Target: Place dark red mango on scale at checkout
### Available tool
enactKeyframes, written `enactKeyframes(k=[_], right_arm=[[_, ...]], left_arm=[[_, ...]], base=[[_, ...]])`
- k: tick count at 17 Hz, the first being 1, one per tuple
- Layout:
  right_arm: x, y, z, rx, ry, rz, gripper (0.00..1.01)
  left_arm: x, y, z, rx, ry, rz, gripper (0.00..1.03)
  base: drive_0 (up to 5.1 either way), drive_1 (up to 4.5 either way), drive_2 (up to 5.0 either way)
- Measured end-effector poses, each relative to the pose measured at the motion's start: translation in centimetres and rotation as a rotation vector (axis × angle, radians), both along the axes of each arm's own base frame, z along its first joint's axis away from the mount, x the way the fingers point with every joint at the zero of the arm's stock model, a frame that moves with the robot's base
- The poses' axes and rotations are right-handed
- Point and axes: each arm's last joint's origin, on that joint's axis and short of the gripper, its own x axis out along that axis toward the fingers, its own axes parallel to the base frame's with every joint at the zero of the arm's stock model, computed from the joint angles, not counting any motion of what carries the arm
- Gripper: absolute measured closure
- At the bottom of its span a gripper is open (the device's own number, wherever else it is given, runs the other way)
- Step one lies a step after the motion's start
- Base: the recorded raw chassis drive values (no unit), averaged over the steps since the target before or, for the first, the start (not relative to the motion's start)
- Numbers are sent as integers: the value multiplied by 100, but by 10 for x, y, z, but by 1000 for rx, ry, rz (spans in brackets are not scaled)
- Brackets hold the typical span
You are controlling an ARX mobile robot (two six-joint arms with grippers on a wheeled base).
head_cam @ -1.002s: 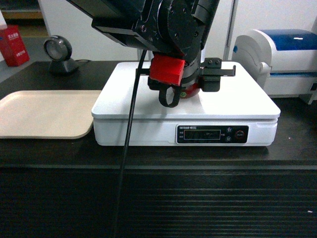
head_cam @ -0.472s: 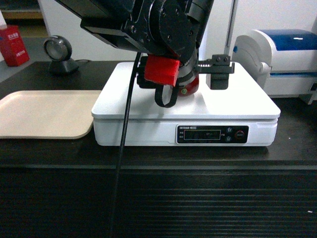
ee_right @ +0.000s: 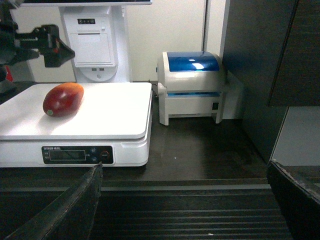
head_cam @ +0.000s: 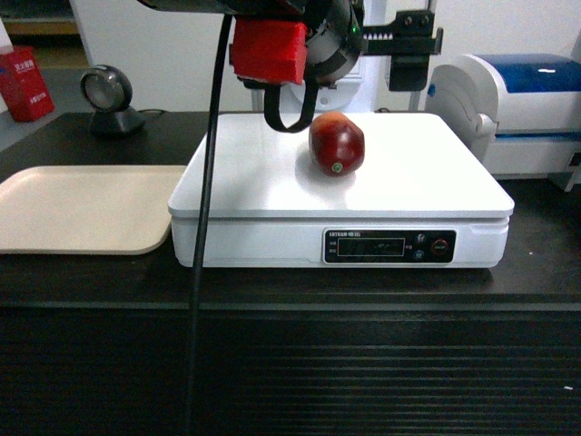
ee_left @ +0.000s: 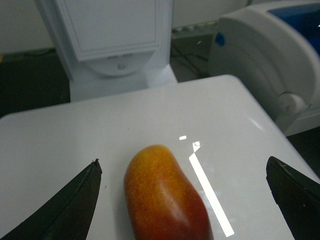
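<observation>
The dark red mango (head_cam: 337, 145) lies on its side on the white scale (head_cam: 427, 182), which stands on the black checkout (head_cam: 290, 363) counter. My left gripper (head_cam: 343, 71) hangs open just above and behind the fruit, touching nothing. In the left wrist view the mango (ee_left: 165, 195) shows its yellow-orange end between the wide-apart fingers of the left gripper (ee_left: 183, 161), on the scale's platform (ee_left: 75, 135). My right gripper (ee_right: 185, 164) is open and empty in front of the checkout (ee_right: 200, 145), to the right of the scale (ee_right: 115, 115) and mango (ee_right: 63, 99).
A beige tray (head_cam: 82, 209) lies left of the scale. A white-and-blue printer (head_cam: 517, 100) stands to its right. A round scanner (head_cam: 109, 100) and a red box (head_cam: 23, 82) sit at the back left. A white terminal (ee_left: 115, 40) stands behind the scale. A black cable (head_cam: 204, 227) hangs down in front.
The left gripper opened, let go of the mango and rose upward. The mango now rests uncovered on the scale.
</observation>
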Motion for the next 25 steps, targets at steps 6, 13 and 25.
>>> enactKeyframes(k=[6,13,25], right_arm=[[0,0,0,0,0,0,3],[0,0,0,0,0,0,3],[0,0,0,0,0,0,3]], left_arm=[[-47,82,63,-150,-234,-82,5],[-150,213,62,-43,-332,285,37],[-252,242,-35,-20,-321,281,101]], base=[[0,0,0],[0,0,0],[0,0,0]])
